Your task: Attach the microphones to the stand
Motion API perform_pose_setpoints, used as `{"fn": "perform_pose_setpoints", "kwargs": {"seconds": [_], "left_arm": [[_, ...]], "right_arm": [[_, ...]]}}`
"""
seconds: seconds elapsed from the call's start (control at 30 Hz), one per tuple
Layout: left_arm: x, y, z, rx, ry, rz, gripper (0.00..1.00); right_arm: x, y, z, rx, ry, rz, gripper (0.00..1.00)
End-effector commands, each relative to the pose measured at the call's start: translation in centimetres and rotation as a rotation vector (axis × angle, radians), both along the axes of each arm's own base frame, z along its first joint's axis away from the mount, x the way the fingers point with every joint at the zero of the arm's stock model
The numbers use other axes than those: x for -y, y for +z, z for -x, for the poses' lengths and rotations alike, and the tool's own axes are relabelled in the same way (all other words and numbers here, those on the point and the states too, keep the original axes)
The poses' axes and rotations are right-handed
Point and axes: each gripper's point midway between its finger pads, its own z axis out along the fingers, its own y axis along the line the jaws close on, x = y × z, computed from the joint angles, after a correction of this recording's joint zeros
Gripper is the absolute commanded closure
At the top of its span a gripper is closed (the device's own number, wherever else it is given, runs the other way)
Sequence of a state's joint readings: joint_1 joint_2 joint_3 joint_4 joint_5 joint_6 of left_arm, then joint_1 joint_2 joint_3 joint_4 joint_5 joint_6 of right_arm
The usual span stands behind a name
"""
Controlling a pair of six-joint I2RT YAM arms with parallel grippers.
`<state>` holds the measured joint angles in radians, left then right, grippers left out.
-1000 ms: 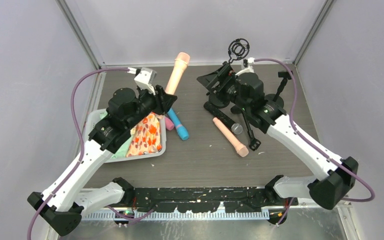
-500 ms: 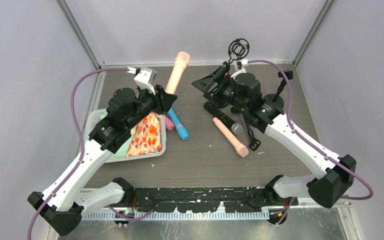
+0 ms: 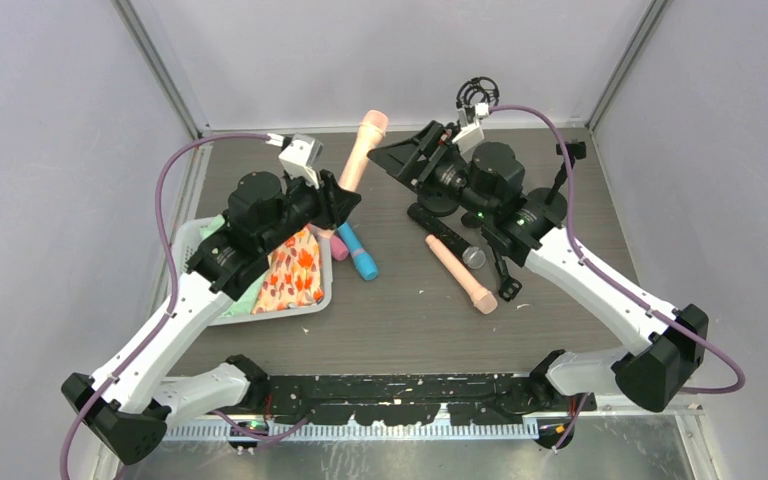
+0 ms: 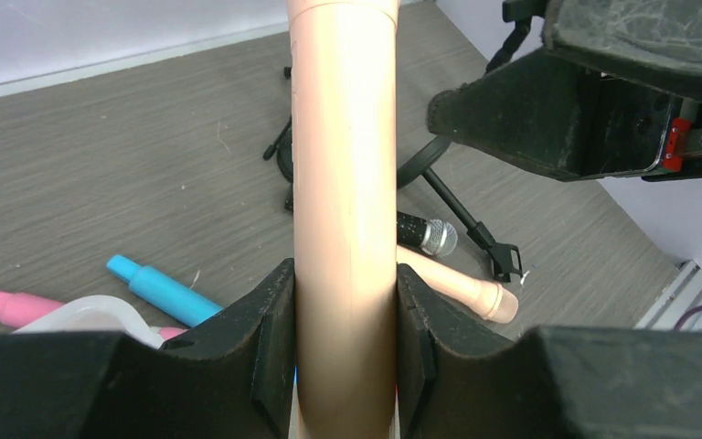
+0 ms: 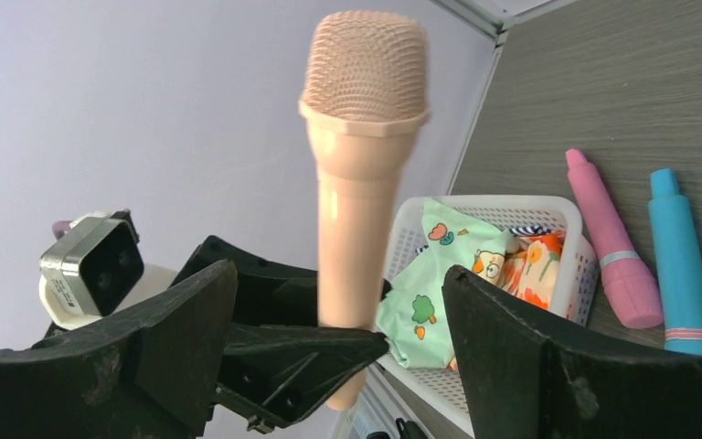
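Left gripper (image 4: 345, 340) is squeezing its jaws tight around the lower body of one peach-beige microphone (image 4: 345, 174). The mic's long axis is running up and away from the fingers toward the back wall, with its mesh head at the far end, well above the table. Right gripper (image 3: 392, 158) is hanging just beside that head with its jaws spread wide, gripping nothing and facing it. Further out, the other peach microphone (image 3: 460, 272) and the black microphone (image 3: 450, 232) are lying side by side by the stand (image 3: 477, 96). The blue microphone (image 3: 358, 253) is lying next to the basket (image 5: 494, 206).
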<state>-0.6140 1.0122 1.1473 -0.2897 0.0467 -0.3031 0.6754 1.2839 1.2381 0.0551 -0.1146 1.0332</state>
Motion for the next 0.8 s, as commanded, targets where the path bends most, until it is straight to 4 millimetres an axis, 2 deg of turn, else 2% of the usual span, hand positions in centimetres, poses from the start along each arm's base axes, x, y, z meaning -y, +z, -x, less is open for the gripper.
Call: {"fn": "perform_pose_setpoints", "kwargs": {"seconds": [0.0, 0.2, 0.4, 0.6, 0.77], "left_arm": [[1.0, 2.0, 0.4, 0.038, -0.062, 0.039, 1.00], [1.2, 1.6, 0.7, 0.028, -0.078, 0.040, 1.00], [1.1, 0.7, 0.2, -0.002, -0.058, 0.018, 1.00], [1.2, 0.7, -0.1, -0.001, -0.054, 0.020, 1.00], [1.7, 0.6, 0.1, 0.000, -0.080, 0.017, 1.00]], "right_arm": [[-1.8, 2.9, -0.1, 0.103, 0.029, -0.015, 0.14], [-2.9, 1.7, -2.2, 0.060, -0.006, 0.011, 0.19], [-4.5, 0.8, -2.6, 0.070, 0.017, 0.045, 0.24], [-5.2, -0.5, -3.8, 0.067, 0.004, 0.080, 0.34], [-5.7, -1.6, -4.5, 0.045, -0.001, 0.097, 0.37]]}}
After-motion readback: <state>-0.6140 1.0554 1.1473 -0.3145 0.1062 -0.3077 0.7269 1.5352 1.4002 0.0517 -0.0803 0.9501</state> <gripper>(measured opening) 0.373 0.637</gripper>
